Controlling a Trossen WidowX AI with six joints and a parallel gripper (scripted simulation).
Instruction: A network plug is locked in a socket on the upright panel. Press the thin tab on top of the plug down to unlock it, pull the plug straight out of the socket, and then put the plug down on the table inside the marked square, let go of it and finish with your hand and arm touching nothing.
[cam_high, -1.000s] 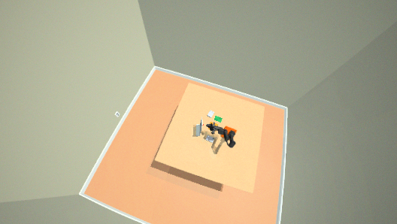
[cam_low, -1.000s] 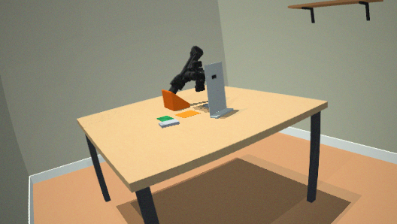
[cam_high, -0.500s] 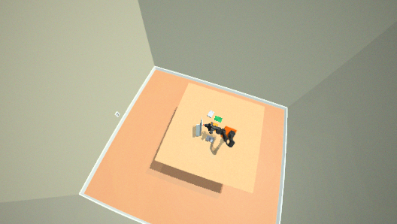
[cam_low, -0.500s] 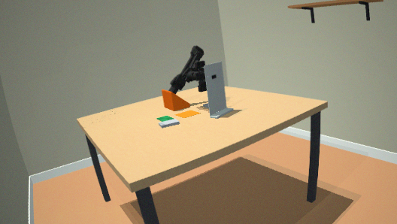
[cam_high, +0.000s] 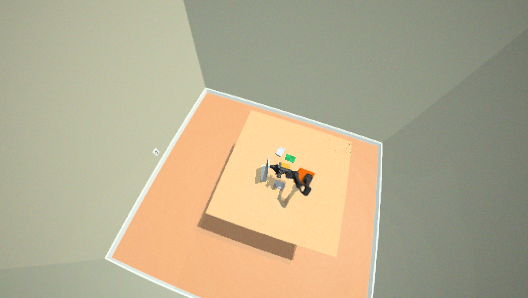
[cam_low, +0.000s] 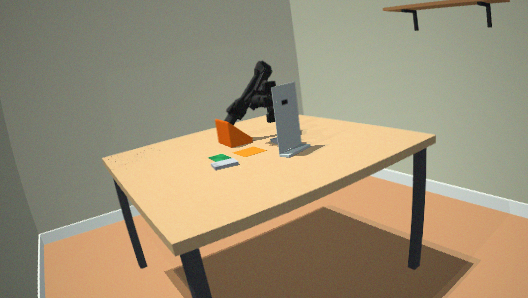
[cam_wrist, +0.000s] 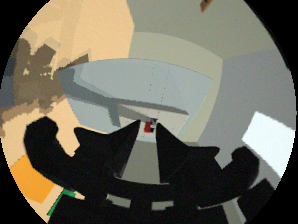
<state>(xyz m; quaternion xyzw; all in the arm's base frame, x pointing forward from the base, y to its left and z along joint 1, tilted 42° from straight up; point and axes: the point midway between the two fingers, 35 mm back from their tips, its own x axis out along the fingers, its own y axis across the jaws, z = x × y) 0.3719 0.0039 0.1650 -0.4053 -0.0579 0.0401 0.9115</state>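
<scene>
The upright grey panel stands on the table. In the wrist view a small red plug shows at a pale raised housing on the panel. My gripper faces the panel with its fingers partly open. The fingertips appear on either side of the plug in the wrist view, with a narrow gap beside it; contact is not visible. The panel hides the fingertips in the exterior view. The thin tab is too small to tell. I cannot tell which flat patch is the marked square.
An orange patch, a green patch and a white block lie to one side of the arm. A grey item lies on the other side. An orange wedge is at the arm's base.
</scene>
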